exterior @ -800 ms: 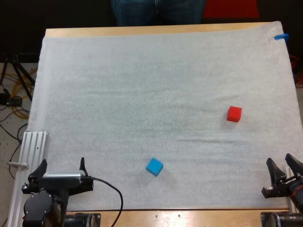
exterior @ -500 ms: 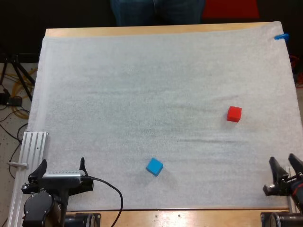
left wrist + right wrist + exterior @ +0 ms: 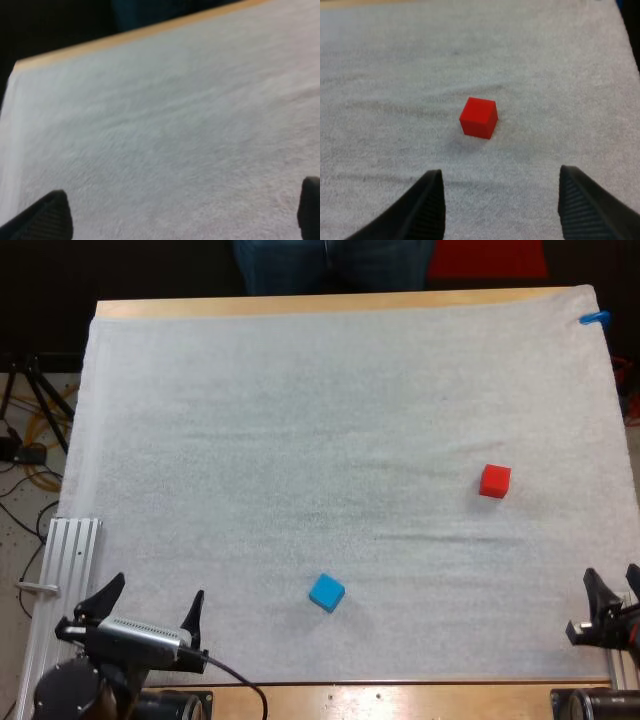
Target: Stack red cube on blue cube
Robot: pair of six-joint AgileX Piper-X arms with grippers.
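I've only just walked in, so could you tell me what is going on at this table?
Nothing is being held yet. The red cube and the blue cube lie apart on the white mat, unstacked. The robot's left hand and right hand are both open at the near edge of the wooden table; the right hand faces the red cube.

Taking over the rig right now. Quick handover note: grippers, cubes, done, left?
Left gripper: jaws open, empty, at the near left corner of the mat.
Right gripper: jaws open, empty, at the near right edge, facing the red cube.
Red cube lies right of centre; blue cube near the front middle, apart from it.
Done: nothing, no grasp yet.
Left: grasp red cube, set it on blue cube.
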